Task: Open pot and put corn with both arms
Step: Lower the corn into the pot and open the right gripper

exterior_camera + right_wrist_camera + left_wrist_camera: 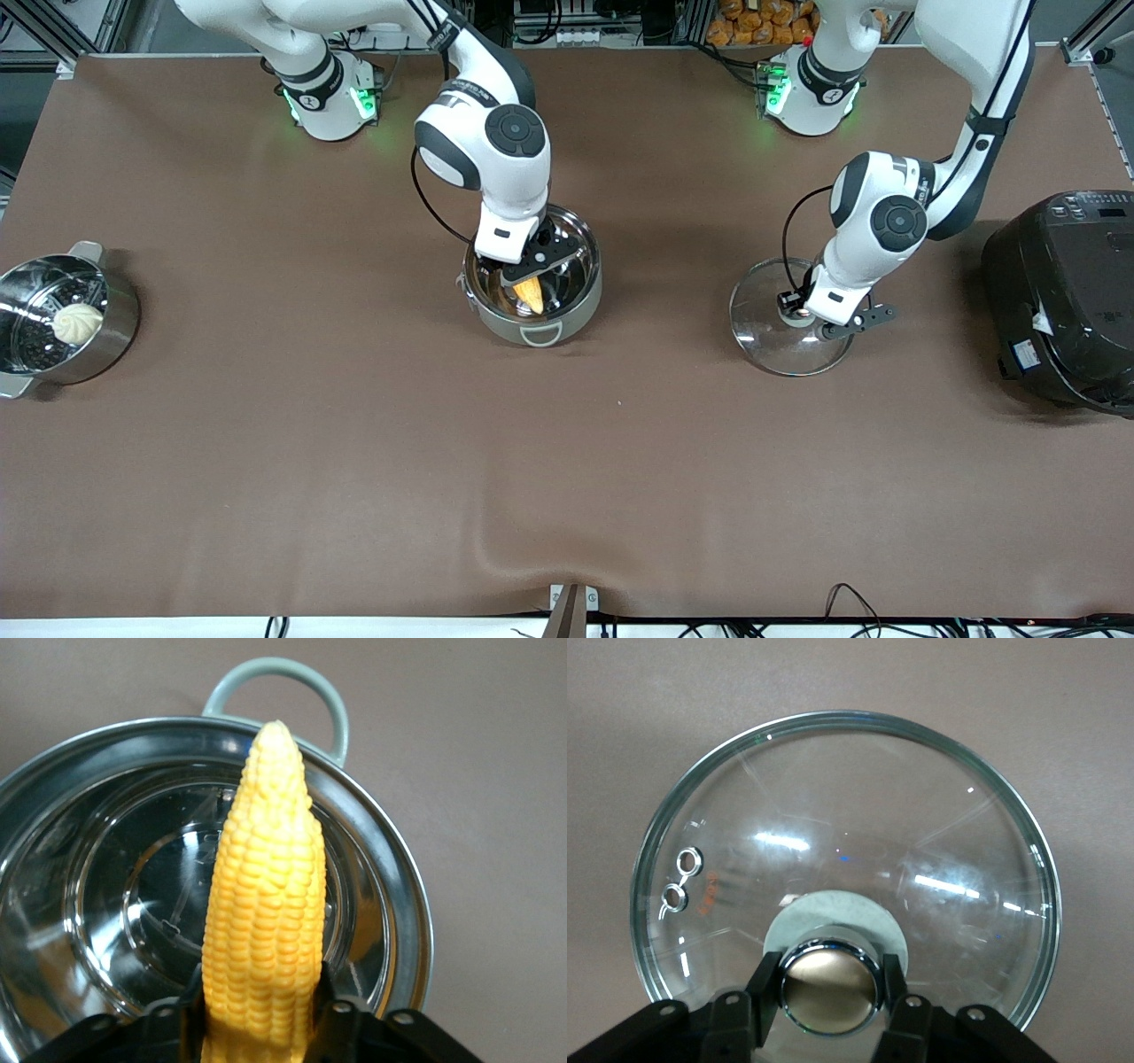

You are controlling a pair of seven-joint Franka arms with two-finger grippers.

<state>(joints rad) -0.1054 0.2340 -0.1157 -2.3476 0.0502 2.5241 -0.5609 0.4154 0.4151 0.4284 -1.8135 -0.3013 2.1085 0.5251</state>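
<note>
Over one pot (580, 306): right pincer (532, 282) gripping one corn (530, 293).

I'm seeing both arms (496, 151) showing glossy white shells with dark grey joint bands and round dark caps. Green lights are glowing on both white bases. Black cables are looping along each forearm. Black fingers (190, 1014) are showing small silver screws.
</note>
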